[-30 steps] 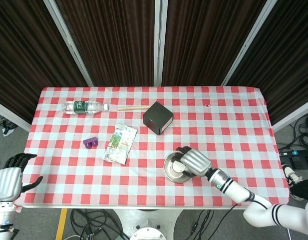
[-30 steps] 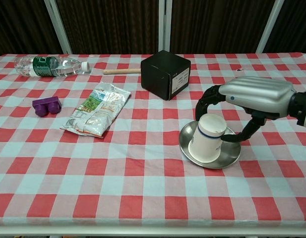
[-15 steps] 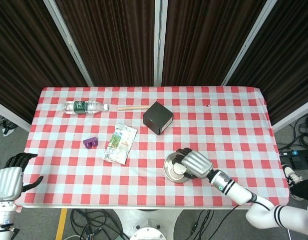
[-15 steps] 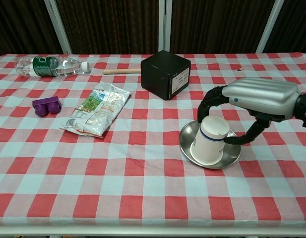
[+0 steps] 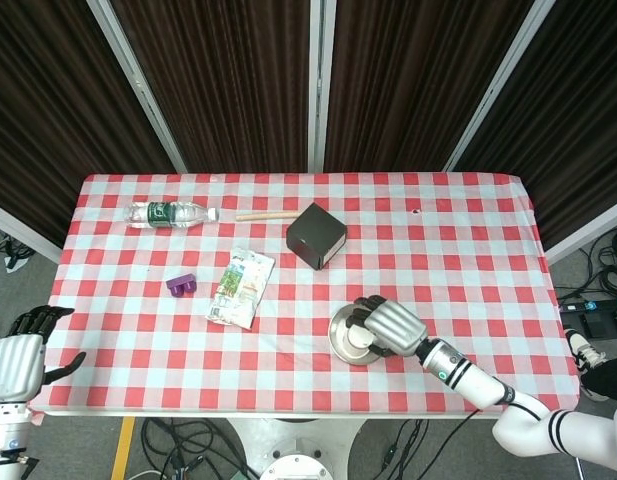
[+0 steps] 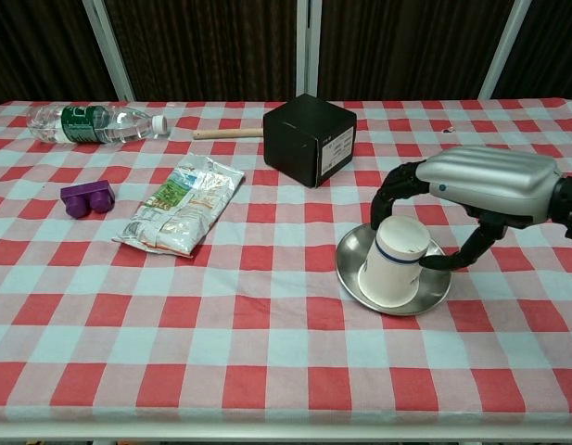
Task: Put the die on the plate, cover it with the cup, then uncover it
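- The right robot hand (image 6: 471, 185) is positioned over the plate (image 6: 349, 266) and grips the cup (image 6: 393, 262), with fingers curved down on both sides of the cup body.
- The cup is white with a dark band near its upturned base. It sits inverted on the plate, mouth down, and leans slightly.
- The plate is a round metal dish on the counter (image 6: 267, 352), near the front edge and right of centre.
- The die is not visible in either view; whether it lies under the cup cannot be determined.
- The left robot hand (image 5: 16, 358) hangs off the left front corner of the counter, empty, with fingers spread apart.
- A black box (image 6: 309, 139) stands behind the plate, well apart from it.
- A snack packet (image 6: 182, 204) lies flat left of the plate.
- A purple block (image 6: 87, 197) lies left of the packet.
- A water bottle (image 6: 95, 123) lies on its side at the far left.
- A wooden stick (image 6: 228, 133) lies between the bottle and the box.
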`<state>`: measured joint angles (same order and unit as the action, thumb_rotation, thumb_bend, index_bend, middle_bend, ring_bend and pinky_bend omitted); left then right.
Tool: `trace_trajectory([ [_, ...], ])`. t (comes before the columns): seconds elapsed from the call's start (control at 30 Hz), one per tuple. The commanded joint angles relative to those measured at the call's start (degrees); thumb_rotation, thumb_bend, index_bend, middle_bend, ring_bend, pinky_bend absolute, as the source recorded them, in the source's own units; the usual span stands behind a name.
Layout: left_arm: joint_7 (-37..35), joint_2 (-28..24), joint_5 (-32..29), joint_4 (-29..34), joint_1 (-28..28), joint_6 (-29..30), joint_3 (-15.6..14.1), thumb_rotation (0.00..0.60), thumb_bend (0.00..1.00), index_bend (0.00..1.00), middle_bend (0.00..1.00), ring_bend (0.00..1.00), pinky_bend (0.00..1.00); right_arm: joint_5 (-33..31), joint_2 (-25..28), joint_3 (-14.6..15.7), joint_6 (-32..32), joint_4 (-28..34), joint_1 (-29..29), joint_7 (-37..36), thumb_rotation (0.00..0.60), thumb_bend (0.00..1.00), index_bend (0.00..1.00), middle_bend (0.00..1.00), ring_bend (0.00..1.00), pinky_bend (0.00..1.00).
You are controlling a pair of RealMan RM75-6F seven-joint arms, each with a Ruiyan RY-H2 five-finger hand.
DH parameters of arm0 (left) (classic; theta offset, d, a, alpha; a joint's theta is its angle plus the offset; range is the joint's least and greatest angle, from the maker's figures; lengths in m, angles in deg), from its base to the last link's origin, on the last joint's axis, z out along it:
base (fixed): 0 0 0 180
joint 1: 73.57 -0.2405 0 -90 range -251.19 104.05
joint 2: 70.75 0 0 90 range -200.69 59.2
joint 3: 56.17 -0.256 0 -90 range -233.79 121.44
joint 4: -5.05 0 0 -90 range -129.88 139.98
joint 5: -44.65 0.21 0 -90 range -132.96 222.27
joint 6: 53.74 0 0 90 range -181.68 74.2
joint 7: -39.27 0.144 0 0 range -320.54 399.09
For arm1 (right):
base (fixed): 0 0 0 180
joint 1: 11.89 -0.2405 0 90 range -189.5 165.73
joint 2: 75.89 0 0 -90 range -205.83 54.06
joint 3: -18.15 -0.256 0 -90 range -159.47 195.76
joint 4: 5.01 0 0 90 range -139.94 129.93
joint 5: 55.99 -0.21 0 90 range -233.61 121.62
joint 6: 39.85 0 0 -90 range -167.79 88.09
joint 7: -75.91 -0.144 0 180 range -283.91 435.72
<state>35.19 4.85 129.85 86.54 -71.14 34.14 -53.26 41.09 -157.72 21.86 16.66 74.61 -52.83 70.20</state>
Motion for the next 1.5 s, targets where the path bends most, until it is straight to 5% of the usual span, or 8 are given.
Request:
trace_trajectory([
  [0.03,0.0,-0.1,0.0,0.1,0.0,0.1,0.1,0.6,0.17,0.27,0.25,0.17,0.21,-2.7,-0.6,-1.5,-0.1,-1.4,0.1,0.4,0.6,0.27,0.39,0.34,0.16,0.24],
  [0.17,0.1,-0.1,0.1,0.2,0.0,0.1,0.0,0.6,0.17,0.27,0.25,0.17,0.21,-4.9,-1.4,-2.9,-0.8,-3.0,0.0,1.1,0.6,0.27,0.39,0.33,0.16,0.24],
  [0.43,0.1,0.0,0.0,0.1,0.0,0.1,0.0,0.6,0.17,0.27,0.25,0.17,0.21,-0.4,0.7,0.4,0.2,0.8,0.0,-1.2,0.6,0.27,0.39,0.34,0.16,0.24],
  [0.9,-0.2,-0.1,0.3,0.0,-0.1,0.5,0.1,0.6,0.17,0.27,0.25,0.17,0.21,-5.0,2.5,-4.2,6.3,-0.3,3.3,0.5,0.6,0.26,0.39,0.33,0.16,0.24],
  [1.33,0.3,-0.2,0.5,0.5,0.1,0.5,0.1,0.6,0.17,0.27,0.25,0.17,0.21,-15.8,0.7,-7.2,-1.5,-8.8,3.7,-0.9,0.6,0.26,0.36,0.31,0.16,0.24],
  [1.5,0.6,-0.5,0.4,0.8,0.1,0.4,0.1,0.6,0.17,0.27,0.25,0.17,0.21,-16.9,0.2,-6.9,-4.3,-9.7,3.3,-0.3,0.6,0.26,0.2,0.25,0.11,0.22],
])
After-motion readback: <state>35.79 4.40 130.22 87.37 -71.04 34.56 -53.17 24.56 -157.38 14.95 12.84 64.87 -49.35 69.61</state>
